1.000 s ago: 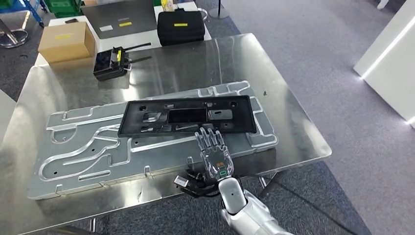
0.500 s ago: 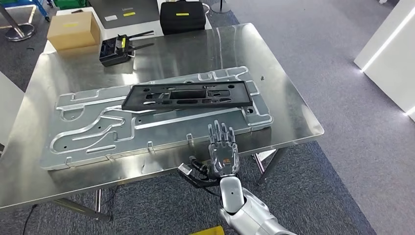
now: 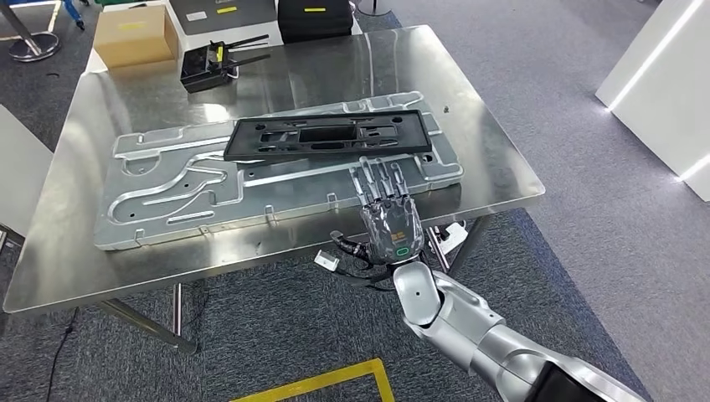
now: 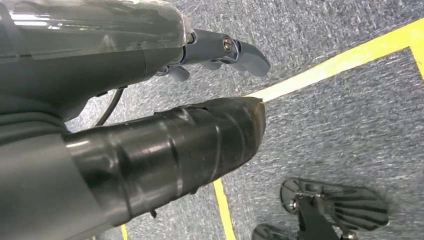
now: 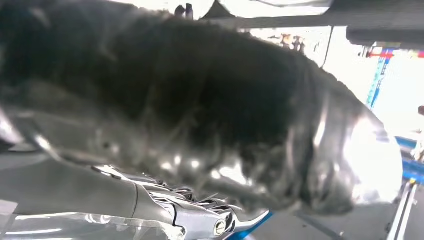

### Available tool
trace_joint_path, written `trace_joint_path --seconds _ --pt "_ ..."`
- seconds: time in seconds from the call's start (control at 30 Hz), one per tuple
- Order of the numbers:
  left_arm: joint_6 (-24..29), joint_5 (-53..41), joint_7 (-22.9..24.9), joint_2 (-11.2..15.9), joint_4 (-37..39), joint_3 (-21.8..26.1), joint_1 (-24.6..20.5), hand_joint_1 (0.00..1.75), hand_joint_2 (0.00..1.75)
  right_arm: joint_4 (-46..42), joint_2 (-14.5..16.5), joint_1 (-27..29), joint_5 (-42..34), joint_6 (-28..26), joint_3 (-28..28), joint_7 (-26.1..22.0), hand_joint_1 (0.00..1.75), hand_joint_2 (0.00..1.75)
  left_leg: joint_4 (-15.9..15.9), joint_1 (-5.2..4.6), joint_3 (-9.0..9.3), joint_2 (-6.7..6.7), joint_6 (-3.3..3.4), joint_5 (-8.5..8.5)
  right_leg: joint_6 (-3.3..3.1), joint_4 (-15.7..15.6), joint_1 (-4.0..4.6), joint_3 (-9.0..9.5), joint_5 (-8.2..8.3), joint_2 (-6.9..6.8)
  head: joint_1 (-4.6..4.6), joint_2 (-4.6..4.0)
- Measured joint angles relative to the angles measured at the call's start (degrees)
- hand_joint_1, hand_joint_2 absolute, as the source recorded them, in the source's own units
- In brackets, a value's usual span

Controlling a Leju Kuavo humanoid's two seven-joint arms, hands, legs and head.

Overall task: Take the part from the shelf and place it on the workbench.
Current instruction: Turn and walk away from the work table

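Behind black part [image 3: 328, 136]: radio case [image 3: 205, 66], cardboard box [image 3: 135, 35].

A shiny stainless-steel tabletop [image 3: 494, 180] stands on grey carpet. A large silver aluminium plate with milled grooves [image 3: 167, 205] lies across its middle, and a long black plastic frame with cut-outs [image 3: 328, 136] rests on the plate's far right part. At the far left sits a black box-shaped device with antennas [image 3: 203, 67].

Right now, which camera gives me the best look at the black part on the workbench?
The head view. It shows the whole black part lying flat on the grooved metal plate, with the open right hand just short of its near edge. The right wrist view is a dark blur up close, and the left wrist view looks at carpet and yellow floor tape.
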Motion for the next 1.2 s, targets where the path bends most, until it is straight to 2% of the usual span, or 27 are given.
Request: trace_joint_path --seconds 0.07,0.1,0.13,0.17,0.23,0.27,0.3,0.33,0.4,0.47,0.5,0.57,0.6,0.63,0.67,0.73,0.77,0.8,0.83,0.87,0.9,0.97,1.0,1.03,1.1,1.13,1.2 --pt "-0.16 -0.07 0.05 0.1 0.0 0.01 0.08 0.0 0.0 -0.81 -1.25 0.66 -0.02 0.0 -0.49 0.0 0.0 0.0 -0.15 0.24 -0.23 -0.06 -0.62 0.75 -0.35 -0.91 0.09 -0.29 0.8 -0.16 0.02 0.0" --pt "-0.22 -0.08 0.09 0.19 0.0 0.02 0.17 0.0 0.0 -1.15 -1.76 1.07 -0.03 0.0 -0.82 0.01 0.0 0.0 0.32 0.34 -0.61 -0.14 -0.88 0.01 -0.69 -1.17 0.01 -0.7 1.46 -0.27 0.01 0.0" --pt "-0.26 -0.08 0.16 0.28 0.0 0.03 0.28 0.0 0.0 -1.48 -2.2 1.52 -0.05 0.0 -1.2 0.01 0.0 0.0 1.66 0.39 -1.21 -0.22 -1.11 -1.81 -1.05 -1.39 -0.14 -1.29 2.25 -0.38 -0.02 0.0" --pt "-0.31 -0.08 0.23 0.38 0.0 0.04 0.36 0.0 0.0 -1.77 -2.56 1.95 -0.07 0.0 -1.59 0.02 0.0 0.0 4.17 0.49 -2.03 -0.26 -1.29 -4.63 -1.33 -1.5 -0.25 -1.97 3.03 -0.44 -0.05 0.0" --pt "-0.38 -0.06 0.34 0.43 0.0 0.04 0.44 0.0 0.0 -2.31 -3.25 3.1 -0.08 0.0 -2.38 0.02 0.0 0.0 11.42 0.55 -3.7 -0.28 -1.64 -10.05 -1.55 -1.41 -0.24 -3.76 4.47 -0.44 -0.1 0.0" --pt "-0.41 -0.04 0.35 0.48 0.0 0.04 0.44 0.0 0.0 -2.51 -3.64 3.79 -0.08 0.01 -2.74 0.02 0.0 0.0 14.63 0.57 -4.04 -0.28 -1.78 -11.09 -1.49 -1.3 -0.22 -4.73 5.15 -0.51 -0.1 0.0" --pt "-0.4 -0.01 0.34 0.53 0.0 0.05 0.44 0.0 0.0 -2.68 -4.01 4.47 -0.08 0.01 -3.05 0.02 0.0 0.0 16.39 0.58 -3.68 -0.27 -1.88 -10.71 -1.39 -1.13 -0.22 -5.75 5.8 -0.6 -0.1 0.0" --pt "-0.39 0.03 0.34 0.62 0.0 0.06 0.46 0.0 0.0 -2.83 -4.33 5.05 -0.08 0.01 -3.31 0.02 0.0 0.0 16.33 0.58 -2.46 -0.27 -1.93 -9.36 -1.27 -0.91 -0.25 -6.79 6.43 -0.68 -0.11 0.0" --pt "-0.4 0.1 0.35 0.84 0.0 0.08 0.43 0.0 0.0 -3.17 -4.8 5.69 -0.08 0.0 -3.72 0.02 0.0 0.0 10.43 0.57 2.96 -0.28 -1.8 -7.19 -0.9 -0.28 -0.3 -8.74 7.57 -0.67 -0.13 0.0" --pt "-0.41 0.18 0.35 1.03 0.0 0.09 0.29 0.0 0.0 -3.65 -5.21 6.02 -0.08 0.0 -4.17 0.02 0.0 0.0 2.54 0.35 8.6 -0.36 -1.41 -8.21 -0.34 0.34 -0.24 -9.95 8.54 -0.65 -0.11 0.0" --pt "-0.42 0.26 0.34 1.07 0.0 0.11 0.21 0.0 0.0 -3.87 -5.37 6.34 -0.08 0.0 -4.45 0.02 0.0 0.0 0.31 0.18 9.95 -0.41 -1.15 -9.01 -0.02 0.44 -0.22 -10.17 9.02 -0.7 -0.09 0.0" --pt "-0.49 0.54 0.32 1.11 0.0 0.24 0.21 0.0 0.0 -4.3 -5.53 7.62 -0.08 0.0 -5.14 0.02 0.0 0.0 -0.68 0.13 9.74 -0.43 -0.39 -8.68 0.61 0.24 -0.22 -10.32 9.99 -0.8 -0.05 0.0" --pt "-0.57 0.76 0.32 1.11 0.0 0.39 0.22 0.0 0.0 -4.53 -5.56 8.72 -0.09 0.0 -5.68 0.0 0.0 0.0 -0.85 0.23 9.36 -0.33 0.05 -8.07 0.92 0.46 -0.29 -10.56 9.57 -0.69 -0.03 0.0" --pt "-0.69 1.05 0.33 1.13 0.0 0.62 0.24 0.0 0.0 -4.92 -5.42 10.36 -0.1 0.0 -6.58 -0.11 0.0 0.0 -1.03 0.35 8.86 -0.23 0.59 -7.32 1.2 1.5 -0.36 -11.0 8.01 -0.54 -0.03 0.0" --pt "-0.85 1.39 0.35 1.2 0.0 0.93 0.28 0.0 0.0 -5.38 -5.05 12.63 -0.14 0.0 -8.22 -0.59 0.0 0.0 -1.18 0.48 8.22 -0.16 1.04 -6.56 1.45 3.65 -0.47 -11.66 5.34 -0.36 0.0 0.0" --pt "-1.14 2.04 0.46 1.43 0.0 1.6 0.48 0.0 0.0 -6.18 -3.24 18.64 -0.85 0.0 -14.28 -4.23 0.0 0.0 -1.11 0.4 6.57 -0.25 1.47 -5.19 1.81 10.62 -0.75 -13.14 -0.73 -0.14 0.0 0.0" --pt "-1.27 2.32 0.55 1.61 0.0 1.95 0.67 0.0 0.0 -6.25 -1.83 21.72 -1.82 0.0 -19.05 -8.45 0.0 0.0 -1.01 0.34 5.64 -0.33 1.43 -4.55 1.95 14.02 -0.86 -13.58 -2.23 -0.11 -0.01 0.0" --pt "-1.4 2.57 0.68 1.76 0.0 2.32 0.85 0.0 0.0 -5.89 -0.28 24.37 -3.3 0.0 -24.51 -14.54 0.0 0.0 -0.88 0.25 4.62 -0.37 1.35 -3.92 2.03 16.13 -0.97 -13.41 -2.25 -0.1 -0.02 0.0" --pt "-1.5 2.88 0.89 1.91 0.0 2.72 1.01 0.0 0.0 -4.87 1.26 26.36 -5.68 0.01 -30.77 -21.69 0.0 0.0 -0.71 0.15 3.57 -0.39 1.26 -3.29 2.05 16.42 -1.08 -12.36 -1.15 -0.11 -0.03 0.0" --pt "-1.62 3.18 1.14 2.03 0.0 3.13 1.11 0.0 0.0 -3.1 2.71 27.63 -8.71 0.01 -37.34 -28.67 0.0 0.0 -0.55 0.06 2.56 -0.4 1.17 -2.68 1.98 14.67 -1.18 -10.29 0.35 -0.12 -0.03 0.0" --pt "-1.71 3.45 1.42 2.09 0.0 3.54 1.16 0.0 0.0 -0.7 3.91 28.37 -12.29 0.02 -43.73 -34.61 0.0 0.0 -0.35 -0.01 1.71 -0.45 1.07 -2.09 1.78 11.24 -1.21 -7.25 1.3 -0.14 -0.03 0.0" --pt "-1.87 3.92 1.97 2.15 0.0 4.22 1.5 0.0 0.0 5.36 5.44 28.89 -20.63 0.02 -55.76 -42.42 0.0 0.0 -0.12 -0.13 0.72 -0.67 0.61 -1.09 1.26 2.82 -0.91 -1.11 0.55 -0.24 -0.04 0.0" --pt "-1.99 4.11 2.2 2.16 0.0 4.56 1.77 0.0 0.0 8.52 5.87 29.04 -24.37 0.13 -61.05 -45.0 0.0 0.0 -0.14 -0.06 0.6 -0.72 0.27 -0.62 1.04 0.05 -0.64 0.66 -0.12 -0.26 -0.02 0.0" --pt "-2.13 4.26 2.39 2.16 0.0 4.87 2.09 0.0 0.0 11.56 6.06 29.2 -27.65 0.5 -65.81 -47.0 0.0 0.0 -0.29 0.04 0.53 -0.72 -0.13 -0.1 0.89 -1.43 -0.36 1.31 -0.4 -0.26 -0.02 0.01" --pt "-2.49 4.45 2.67 2.27 0.0 5.53 2.57 0.0 0.0 16.78 6.26 29.7 -32.96 2.6 -73.79 -48.79 0.0 0.0 -0.38 0.28 0.22 -0.66 -0.81 0.09 0.39 -2.03 -0.38 0.64 0.8 -0.31 0.04 0.01" --pt "-2.67 4.47 2.76 2.34 0.0 5.79 2.69 0.0 0.0 18.86 6.28 30.02 -35.58 4.42 -77.26 -48.81 0.0 0.0 0.39 0.33 -0.25 -0.66 -1.02 -1.15 -0.01 -2.26 -0.51 0.13 1.49 -0.41 -0.02 0.01" --pt "-3.23 4.4 2.96 2.46 0.0 6.1 2.85 0.0 0.0 22.61 6.27 31.03 -40.49 8.94 -83.76 -47.8 0.0 0.0 5.19 0.46 -1.7 -0.68 -1.32 -6.76 -0.65 -2.5 -0.67 -1.19 2.86 -0.63 -0.13 0.0"
